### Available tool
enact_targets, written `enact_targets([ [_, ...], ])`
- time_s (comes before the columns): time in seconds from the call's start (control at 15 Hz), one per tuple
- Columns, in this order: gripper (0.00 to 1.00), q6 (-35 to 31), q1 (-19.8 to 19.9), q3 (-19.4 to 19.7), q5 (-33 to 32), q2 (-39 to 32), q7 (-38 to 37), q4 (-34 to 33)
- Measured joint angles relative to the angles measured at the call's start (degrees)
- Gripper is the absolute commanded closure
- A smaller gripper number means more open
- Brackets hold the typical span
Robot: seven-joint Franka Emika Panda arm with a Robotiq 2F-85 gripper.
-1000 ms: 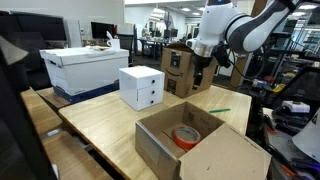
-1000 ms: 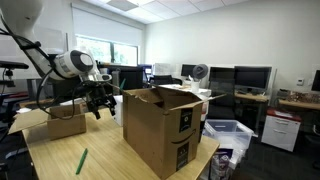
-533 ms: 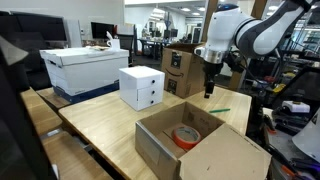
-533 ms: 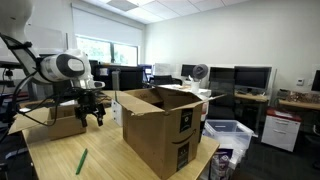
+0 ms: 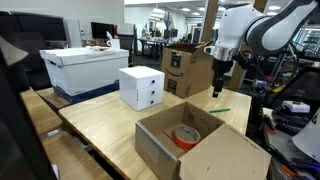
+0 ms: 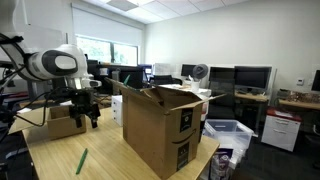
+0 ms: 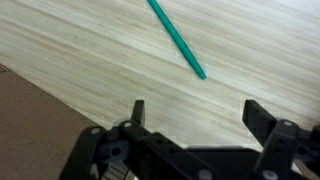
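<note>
**Entry: arm over table, approach phase**

- **Gripper** (image 5: pixel 217 88): within the last sec. it is carried sideways along the wooden table (image 5: pixel 100 125), off the front of the tall cardboard box (image 5: pixel 180 70) and toward the table end. It is also brought somewhat lower. In an exterior view (image 6: pixel 88 115) the same shift is seen, away from the tall box (image 6: pixel 160 125).
- **Jaws:** spread wide and empty, no change vs. the earlier frames. In the wrist view the gripper (image 7: pixel 195 110) is shown with both fingers (image 7: pixel 138 108) well apart and only bare wood between them.
- **Teal pen** (image 5: pixel 219 110): lies flat on the table, unmoved vs. the earlier frames. It is now found nearer the gripper, whereas 1 s ago it was well off to the side. In the wrist view the pen (image 7: pixel 177 38) is seen diagonal, ahead of the fingertips, not yet between them and not touched. It is also seen in an exterior view (image 6: pixel 81 160).
- **Meaning for the work:** judged as alignment not yet done. Height is still to be closed and there is no contact so far.
- **Unchanged items:**
  - open low carton (image 5: pixel 200 150) with orange tape roll (image 5: pixel 185 137) inside
  - white drawer unit (image 5: pixel 141 87)
  - white lidded bin (image 5: pixel 85 68)
</note>
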State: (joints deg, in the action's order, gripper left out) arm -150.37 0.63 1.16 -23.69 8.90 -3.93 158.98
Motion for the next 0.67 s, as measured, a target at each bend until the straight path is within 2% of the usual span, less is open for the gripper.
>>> enact_targets([
  [0.13,0.0,-0.22,0.1,0.39,0.03,0.14,1.54,-0.34],
  [0.67,0.0,-2.04,1.38,6.01,5.94,-4.5,22.06,0.1],
])
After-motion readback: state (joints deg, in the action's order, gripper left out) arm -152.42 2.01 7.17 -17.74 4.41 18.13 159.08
